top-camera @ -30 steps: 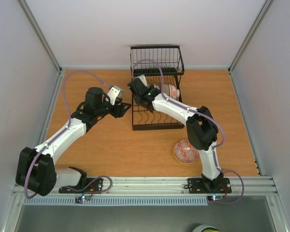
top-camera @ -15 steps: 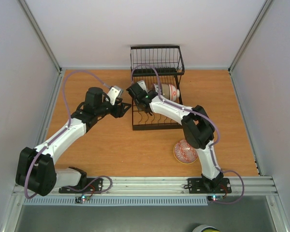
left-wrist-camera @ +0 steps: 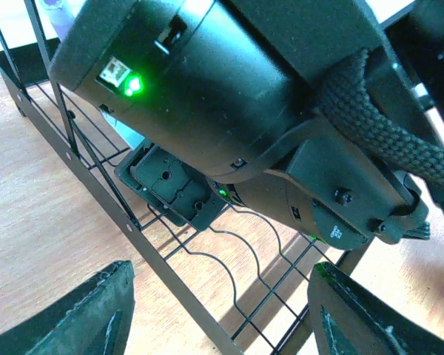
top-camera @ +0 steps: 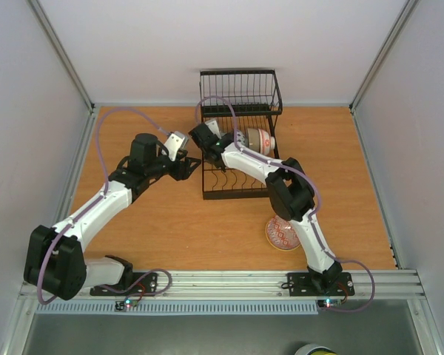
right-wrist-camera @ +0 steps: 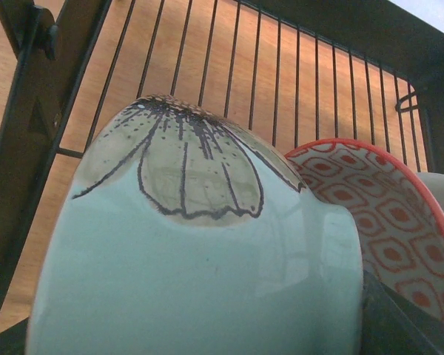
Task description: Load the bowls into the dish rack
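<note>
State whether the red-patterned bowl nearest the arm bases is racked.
Out: the red-patterned bowl lies on the table, apart from the dish rack.

The place is a robotics lab test cell rather than a kitchen. Plain white panels [top-camera: 229,37] set in aluminium frame posts [top-camera: 65,55] enclose a wood-grain surface [top-camera: 170,222]. A left arm [top-camera: 96,209] and a right arm [top-camera: 311,240], trailing purple cables [top-camera: 126,112], are bolted to a slotted metal rail [top-camera: 229,279]. A household dish rack [top-camera: 240,81] stands on the surface.

blue-green bowl [right-wrist-camera: 207,259] close; red-patterned bowl [right-wrist-camera: 377,214], rack [right-wrist-camera: 37,126] behind
</note>
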Available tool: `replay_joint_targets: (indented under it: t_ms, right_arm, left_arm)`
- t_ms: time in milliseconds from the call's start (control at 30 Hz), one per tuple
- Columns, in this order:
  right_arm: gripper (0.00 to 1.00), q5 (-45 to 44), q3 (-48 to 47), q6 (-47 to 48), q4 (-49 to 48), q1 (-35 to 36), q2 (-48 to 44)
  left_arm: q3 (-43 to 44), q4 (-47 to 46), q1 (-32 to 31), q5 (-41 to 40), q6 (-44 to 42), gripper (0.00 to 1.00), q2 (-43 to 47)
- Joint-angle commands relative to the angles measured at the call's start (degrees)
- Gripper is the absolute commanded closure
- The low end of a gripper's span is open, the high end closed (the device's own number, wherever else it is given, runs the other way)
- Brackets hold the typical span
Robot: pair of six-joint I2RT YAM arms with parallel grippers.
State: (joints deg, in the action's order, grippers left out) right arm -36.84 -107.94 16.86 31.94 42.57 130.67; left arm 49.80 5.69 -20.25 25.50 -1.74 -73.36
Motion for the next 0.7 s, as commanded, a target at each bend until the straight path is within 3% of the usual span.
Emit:
replay_joint_targets:
  t_ms: [0,167,233,500,667]
  right_arm:
    - [0.99,0.7,-2.7,0.0,1.6,-0.2,0.9]
    - [0.97,4.5,-2.4,-1.7,3.3,-0.9,0.6]
    - [0.92,6.2,-1.7,-2.1,3.6,-1.1,0.2]
    - [0.35,4.4,0.4,-1.7,4.4,-1.0,-2.3]
    - [0.15,3.6,3.5,0.1,1.9,-0.6,-5.5]
  left_arm:
    - [-0.4,-3.2,0.3,0.7,-0.8,0.35,1.6]
    - [-0.5,-3.1,0.3,1.0,-0.9,0.35,1.4]
    - [-0.5,-3.1,0.3,1.0,-0.9,0.35,1.4]
    - [-0.5,-2.9,0.3,1.6,-1.0,0.35,1.4]
    - [-0.5,-2.9,0.3,1.8,-0.9,0.35,1.4]
